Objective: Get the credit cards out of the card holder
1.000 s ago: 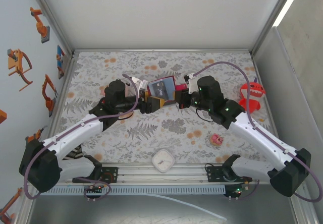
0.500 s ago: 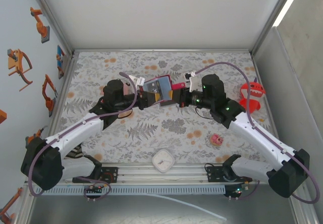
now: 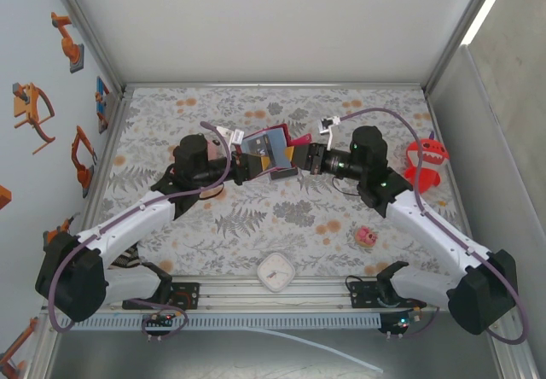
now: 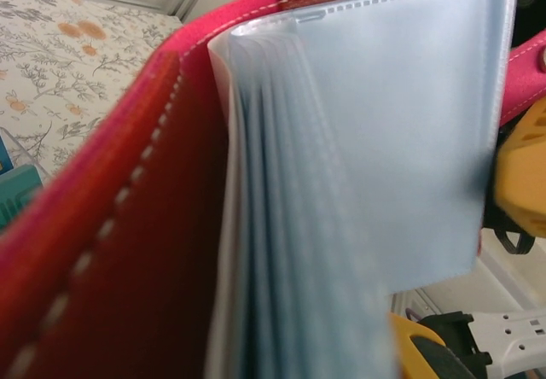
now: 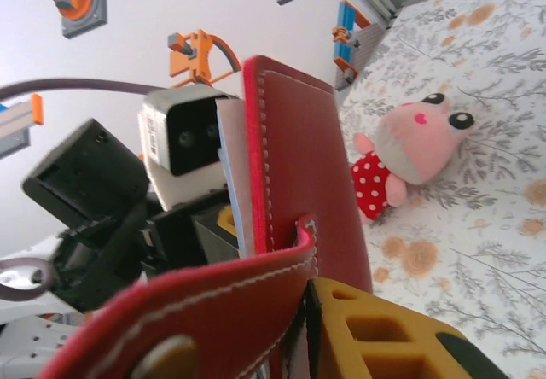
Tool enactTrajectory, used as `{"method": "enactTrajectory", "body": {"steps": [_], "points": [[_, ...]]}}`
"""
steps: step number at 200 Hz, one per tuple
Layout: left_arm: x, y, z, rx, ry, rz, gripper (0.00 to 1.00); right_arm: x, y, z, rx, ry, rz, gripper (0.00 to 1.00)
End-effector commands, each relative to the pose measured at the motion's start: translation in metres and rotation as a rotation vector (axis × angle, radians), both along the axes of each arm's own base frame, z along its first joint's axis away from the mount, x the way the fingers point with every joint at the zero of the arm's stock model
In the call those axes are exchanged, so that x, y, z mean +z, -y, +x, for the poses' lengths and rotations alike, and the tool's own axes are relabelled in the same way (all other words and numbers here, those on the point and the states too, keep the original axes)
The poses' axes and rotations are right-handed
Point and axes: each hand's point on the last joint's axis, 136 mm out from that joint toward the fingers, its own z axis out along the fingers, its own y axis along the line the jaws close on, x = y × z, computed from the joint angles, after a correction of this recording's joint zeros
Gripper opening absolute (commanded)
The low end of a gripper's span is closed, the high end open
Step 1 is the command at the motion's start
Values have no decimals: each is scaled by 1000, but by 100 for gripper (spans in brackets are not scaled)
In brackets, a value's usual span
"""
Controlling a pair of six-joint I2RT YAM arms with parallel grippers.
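With the card holder [image 3: 273,148] clamped aloft by the left gripper [image 3: 256,170] and the right gripper's [image 3: 300,159] hold on its flap unclear, a card is next to be pinched from the plastic sleeves [image 4: 384,140].

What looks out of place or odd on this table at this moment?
Nothing is spilled or damaged. One thing stands out: the card holder hangs open and tilted above the table, gripped by the left claw, its clear sleeves fanned out.
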Motion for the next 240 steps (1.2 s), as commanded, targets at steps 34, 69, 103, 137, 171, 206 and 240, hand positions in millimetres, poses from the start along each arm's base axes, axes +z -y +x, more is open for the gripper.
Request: {"method": "enactTrajectory", "body": {"steps": [34, 69, 103, 137, 171, 206, 240], "points": [[2, 3, -6, -42, 4, -17, 0, 12, 4, 1, 1, 29, 50, 13], [0, 4, -8, -48, -6, -6, 0, -4, 12, 7, -55, 5, -16, 20], [-15, 7, -13, -55, -36, 49, 0, -21, 32, 12, -162, -5, -158, 34], [-38, 12, -20, -63, -86, 105, 0, -37, 71, 14, -344, -16, -334, 55], [-64, 23, -32, -86, -155, 147, 1, -52, 109, 9, -492, -49, -467, 66], [-104, 34, -47, -81, -246, 245, 2, -70, 136, -1, -577, -107, -575, 64], [-128, 49, -57, -85, -339, 248, 2, -89, 146, -4, -601, -160, -647, 62]]}}
